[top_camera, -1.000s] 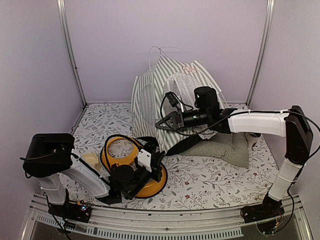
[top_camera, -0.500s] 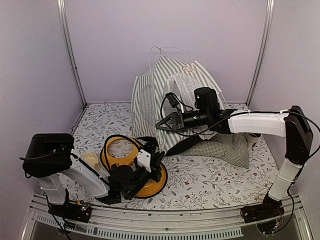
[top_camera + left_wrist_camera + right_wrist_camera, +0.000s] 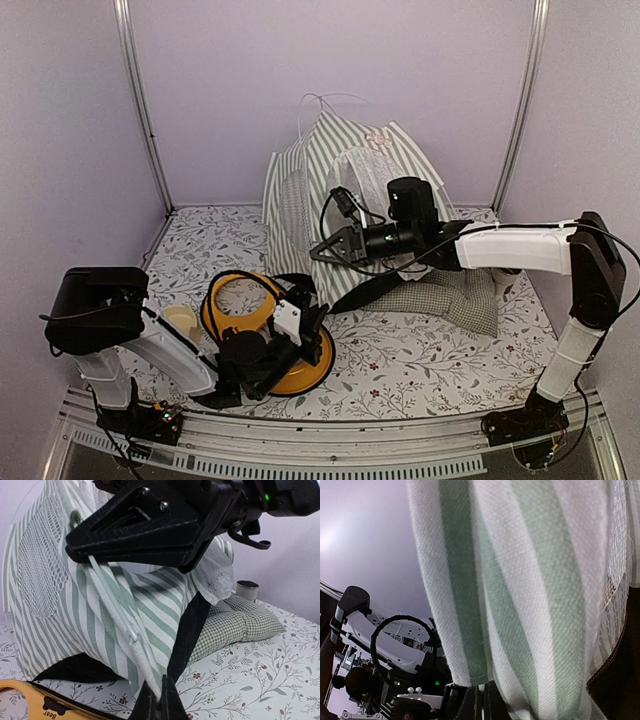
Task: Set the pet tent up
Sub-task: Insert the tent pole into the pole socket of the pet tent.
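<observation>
Wall (image 3: 230, 100) just behind pet tent (image 3: 298, 195) — right end effector (image 3: 316, 252) pinches its edge.

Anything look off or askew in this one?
Yes. The green-and-white striped fabric pet tent stands lopsided at the back: a thin white pole loop pokes free above its peak, and the green-checked padded cushion lies outside, beside it. The right gripper pinches its front fabric. Nothing looks spilled or torn.

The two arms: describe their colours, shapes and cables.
Both the left arm and right arm have white shell links between black joints. The right gripper is a black triangular frame with visible screws; a thin black cable loops over its wrist. The left gripper is black and slim-tipped.
</observation>
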Motion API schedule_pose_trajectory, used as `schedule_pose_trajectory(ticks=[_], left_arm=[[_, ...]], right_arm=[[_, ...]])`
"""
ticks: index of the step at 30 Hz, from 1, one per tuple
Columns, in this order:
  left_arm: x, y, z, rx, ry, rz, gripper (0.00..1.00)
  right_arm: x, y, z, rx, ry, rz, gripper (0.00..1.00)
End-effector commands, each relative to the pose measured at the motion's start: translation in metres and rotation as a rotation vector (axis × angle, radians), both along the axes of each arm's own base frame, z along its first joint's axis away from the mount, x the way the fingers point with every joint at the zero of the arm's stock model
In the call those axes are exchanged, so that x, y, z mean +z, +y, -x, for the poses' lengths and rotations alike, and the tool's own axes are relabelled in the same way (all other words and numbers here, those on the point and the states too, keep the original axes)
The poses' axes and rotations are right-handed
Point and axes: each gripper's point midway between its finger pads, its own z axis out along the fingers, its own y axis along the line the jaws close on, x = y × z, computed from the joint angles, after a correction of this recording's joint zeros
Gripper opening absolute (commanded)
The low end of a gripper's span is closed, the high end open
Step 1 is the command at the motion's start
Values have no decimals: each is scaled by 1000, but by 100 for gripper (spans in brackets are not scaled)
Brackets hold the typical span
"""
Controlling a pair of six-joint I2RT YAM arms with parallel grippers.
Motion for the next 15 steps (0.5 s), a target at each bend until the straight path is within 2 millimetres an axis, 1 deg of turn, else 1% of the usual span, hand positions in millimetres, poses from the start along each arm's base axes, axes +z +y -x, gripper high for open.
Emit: schedule_pose_trajectory(ticks=[1, 8, 10, 12, 15], left_arm=[[-71, -21, 63, -263, 68, -264, 0], [-69, -16, 59, -250, 74, -247, 0], [-68, -14, 59, -248, 75, -241, 0], [-68, -14, 59, -248, 76, -239, 0], [-68, -13, 58, -247, 76, -239, 0]], right_arm=[[76, -16, -52, -231, -221, -185, 0], [67, -13, -43, -221, -204, -175, 0], [67, -15, -43, -228, -207, -176, 0], [59, -17, -41, -232, -197, -161, 0], [57, -17, -40, -231, -193, -158, 0]])
